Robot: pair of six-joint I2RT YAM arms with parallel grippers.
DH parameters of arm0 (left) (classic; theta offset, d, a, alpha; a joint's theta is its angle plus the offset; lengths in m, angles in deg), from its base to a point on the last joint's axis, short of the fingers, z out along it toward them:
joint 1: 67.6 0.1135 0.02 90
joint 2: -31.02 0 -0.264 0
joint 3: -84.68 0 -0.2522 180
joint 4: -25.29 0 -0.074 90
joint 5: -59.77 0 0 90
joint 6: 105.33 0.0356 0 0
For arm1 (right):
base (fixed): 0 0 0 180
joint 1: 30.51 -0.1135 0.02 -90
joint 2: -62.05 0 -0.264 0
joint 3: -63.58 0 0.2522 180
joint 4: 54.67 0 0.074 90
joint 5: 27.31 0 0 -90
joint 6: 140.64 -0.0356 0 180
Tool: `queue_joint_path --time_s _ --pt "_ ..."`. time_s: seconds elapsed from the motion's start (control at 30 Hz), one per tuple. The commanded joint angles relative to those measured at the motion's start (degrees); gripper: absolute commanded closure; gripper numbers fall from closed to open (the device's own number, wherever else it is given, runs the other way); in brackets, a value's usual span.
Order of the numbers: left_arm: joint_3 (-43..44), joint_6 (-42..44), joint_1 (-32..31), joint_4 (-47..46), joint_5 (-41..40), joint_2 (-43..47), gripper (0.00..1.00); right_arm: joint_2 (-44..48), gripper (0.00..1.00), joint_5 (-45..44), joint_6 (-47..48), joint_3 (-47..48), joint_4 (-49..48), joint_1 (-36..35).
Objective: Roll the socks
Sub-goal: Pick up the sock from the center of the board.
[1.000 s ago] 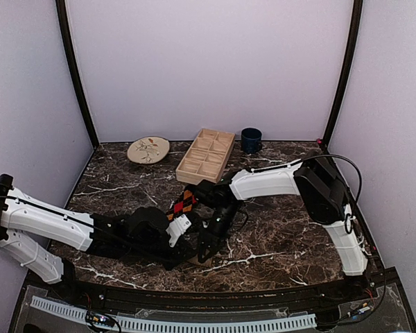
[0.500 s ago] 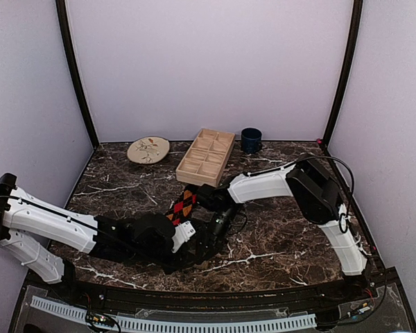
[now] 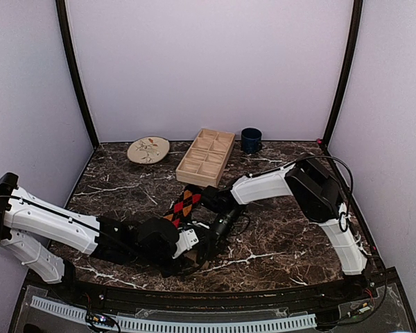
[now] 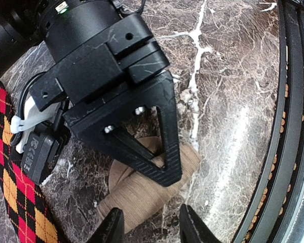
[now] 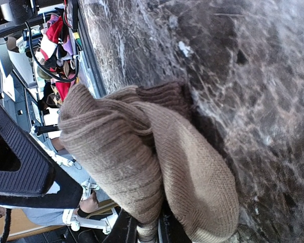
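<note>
A tan sock [image 4: 142, 195], rolled into a short bundle, lies on the marble near the front edge; it also shows in the top view [image 3: 193, 257] and fills the right wrist view [image 5: 157, 152]. My right gripper [image 5: 144, 230] is shut on the roll's edge, its black finger [image 4: 157, 152] lying across the roll. My left gripper [image 4: 151, 228] is open just beside the roll, with one fingertip [image 4: 113, 227] on each side of its near end, not gripping it. An argyle sock in red, orange and black [image 3: 184, 202] lies flat behind both grippers and shows at the left wrist view's left edge [image 4: 12, 192].
A wooden compartment tray [image 3: 206, 156], a patterned plate [image 3: 148, 149] and a dark blue mug [image 3: 250, 139] stand at the back. The black front rail [image 4: 294, 111] runs close beside the roll. Both arms cross the table's near middle.
My left gripper has moved right, up to the tan roll. My right gripper has shifted slightly right, still holding the roll. More of the argyle sock is uncovered.
</note>
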State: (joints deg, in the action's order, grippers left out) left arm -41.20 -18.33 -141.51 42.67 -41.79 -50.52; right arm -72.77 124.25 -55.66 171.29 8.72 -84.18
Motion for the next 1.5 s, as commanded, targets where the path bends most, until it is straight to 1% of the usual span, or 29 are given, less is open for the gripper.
queue_joint_path --time_s 0.0,0.17,0.4,0.6,0.77,0.9,1.13,1.47 --pt "-0.6 3.7 -0.7 1.6 0.9 0.4 0.59 -1.9 0.89 -0.7 -0.6 -1.1 -0.6 0.6" --pt "-0.7 6.8 -1.5 1.3 -0.5 -1.1 0.6 -2.1 0.9 0.0 -1.2 -1.1 -1.0 0.8" --pt "-0.6 11.4 -2.8 -1.0 -6.5 -4.6 0.61 -1.8 0.9 0.5 -1.8 -1.6 -1.4 0.8" --pt "-1.4 14.8 -2.8 -4.1 -10.1 -5.1 0.61 -1.6 0.9 0.5 -1.9 -2.4 -1.6 0.9" --pt "-1.6 17.9 -2.8 -5.5 -9.8 -5.5 0.62 -2.0 0.9 1.0 -2.1 -2.0 -1.8 0.9" --pt "-1.7 20.1 -2.8 -5.6 -8.0 -5.6 0.62 -2.1 0.9 1.2 -2.3 -1.9 -1.9 1.0" --pt "-2.4 21.2 -3.1 -4.4 -3.8 -3.4 0.63 -2.0 0.91 1.5 -2.6 -2.0 -2.2 1.6" --pt "-2.3 24.5 -3.7 -6.2 -8.3 -7.6 0.62 -1.4 0.9 2.2 -3.1 -3.2 -2.7 1.7"
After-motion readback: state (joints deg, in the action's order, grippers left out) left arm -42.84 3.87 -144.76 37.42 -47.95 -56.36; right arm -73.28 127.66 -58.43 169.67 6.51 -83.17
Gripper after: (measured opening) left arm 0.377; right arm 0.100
